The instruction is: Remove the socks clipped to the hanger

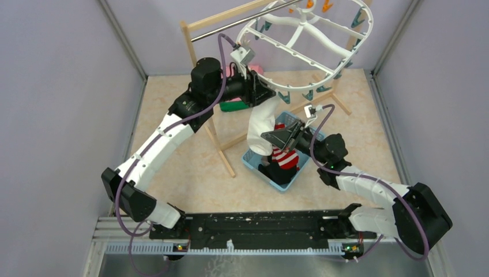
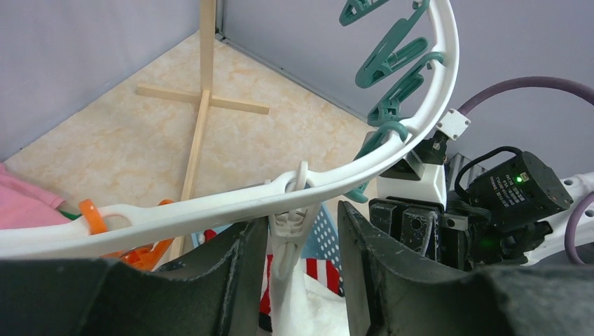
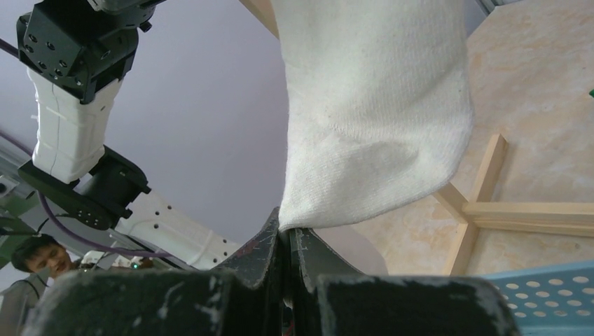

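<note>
The white oval hanger [image 1: 297, 89] hangs from the wooden rack's metal bar. One white sock [image 1: 259, 124] hangs from a white clip [image 2: 291, 227] on its near rim [image 2: 210, 203]. My left gripper [image 1: 262, 95] is open, its fingers [image 2: 238, 280] on either side of that clip. My right gripper [image 1: 278, 138] is shut on the sock's lower edge [image 3: 371, 105], above the blue basket [image 1: 258, 168]. A red-and-white striped sock [image 1: 285, 157] and black socks [image 1: 277, 173] lie in the basket.
The wooden rack [image 1: 222, 147] stands on crossed feet under the hanger. Empty teal clips [image 2: 392, 59] and orange clips [image 2: 94, 217] dangle from the rim. Folded green cloth [image 1: 233, 105] and pink cloth [image 2: 24, 206] lie behind the left arm. Walls enclose the table.
</note>
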`<action>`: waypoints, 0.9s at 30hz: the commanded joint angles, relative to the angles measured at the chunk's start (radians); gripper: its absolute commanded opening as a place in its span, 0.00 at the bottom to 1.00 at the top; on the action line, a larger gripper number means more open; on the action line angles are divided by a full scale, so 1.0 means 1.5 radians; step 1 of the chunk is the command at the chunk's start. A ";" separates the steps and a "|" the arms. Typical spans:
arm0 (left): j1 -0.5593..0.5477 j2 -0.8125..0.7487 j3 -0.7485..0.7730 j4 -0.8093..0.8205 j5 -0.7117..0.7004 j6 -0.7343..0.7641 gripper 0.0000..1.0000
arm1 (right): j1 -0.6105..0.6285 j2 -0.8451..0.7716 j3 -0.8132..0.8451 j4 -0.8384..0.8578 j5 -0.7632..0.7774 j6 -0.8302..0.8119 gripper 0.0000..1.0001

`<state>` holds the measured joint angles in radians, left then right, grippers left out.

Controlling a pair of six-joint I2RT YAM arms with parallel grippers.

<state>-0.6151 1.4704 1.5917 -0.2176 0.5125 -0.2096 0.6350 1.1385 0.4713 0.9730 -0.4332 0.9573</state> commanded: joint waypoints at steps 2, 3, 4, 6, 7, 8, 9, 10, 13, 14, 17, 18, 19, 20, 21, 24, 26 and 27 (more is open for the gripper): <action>0.001 0.006 0.036 0.039 -0.005 -0.035 0.46 | 0.009 0.006 0.042 0.032 -0.014 0.002 0.00; 0.002 0.007 0.034 0.038 -0.007 -0.037 0.47 | 0.013 0.011 0.045 0.031 -0.016 0.002 0.00; 0.002 0.008 0.030 0.037 -0.008 -0.040 0.47 | 0.016 0.015 0.049 0.029 -0.016 0.000 0.00; 0.002 0.008 0.023 0.041 -0.010 -0.042 0.48 | 0.022 0.022 0.059 0.021 -0.016 -0.003 0.00; 0.001 0.007 0.020 0.041 -0.012 -0.042 0.48 | 0.024 0.024 0.061 0.020 -0.015 -0.004 0.00; 0.002 0.007 0.019 0.042 -0.015 -0.041 0.48 | 0.025 0.024 0.062 0.021 -0.013 -0.006 0.00; 0.002 0.006 0.019 0.041 -0.018 -0.039 0.49 | 0.025 0.024 0.062 0.022 -0.011 -0.007 0.00; 0.003 0.006 0.019 0.041 -0.021 -0.037 0.48 | 0.025 0.023 0.062 0.023 -0.010 -0.007 0.00; 0.003 0.004 0.016 0.039 -0.031 -0.032 0.48 | 0.025 0.025 0.060 0.026 -0.013 -0.007 0.00; 0.004 0.003 0.014 0.039 -0.033 -0.031 0.49 | 0.025 0.025 0.058 0.026 -0.014 -0.006 0.00; 0.004 -0.001 0.002 0.034 -0.043 -0.028 0.61 | 0.025 0.023 0.052 0.029 -0.013 -0.004 0.00; 0.004 -0.003 -0.001 0.034 -0.042 -0.026 0.61 | 0.025 0.023 0.051 0.029 -0.013 -0.003 0.00; 0.004 -0.004 -0.003 0.033 -0.041 -0.026 0.61 | 0.025 0.023 0.051 0.029 -0.013 -0.003 0.00; 0.004 -0.004 -0.004 0.034 -0.040 -0.026 0.61 | 0.025 0.024 0.050 0.031 -0.013 -0.003 0.00; 0.004 -0.004 -0.005 0.035 -0.039 -0.027 0.61 | 0.026 0.024 0.050 0.032 -0.014 -0.002 0.00; 0.004 -0.001 -0.002 0.039 -0.038 -0.027 0.52 | 0.026 0.027 0.050 0.035 -0.016 0.000 0.00; 0.005 0.003 0.002 0.036 -0.046 -0.028 0.48 | 0.026 0.031 0.049 0.041 -0.022 0.005 0.00; 0.005 0.004 0.002 0.035 -0.054 -0.031 0.46 | 0.027 0.033 0.048 0.043 -0.023 0.007 0.00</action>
<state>-0.6128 1.4818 1.5925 -0.2150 0.4549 -0.2558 0.6659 1.1736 0.5209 0.9764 -0.4446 0.9627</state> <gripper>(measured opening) 0.495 0.010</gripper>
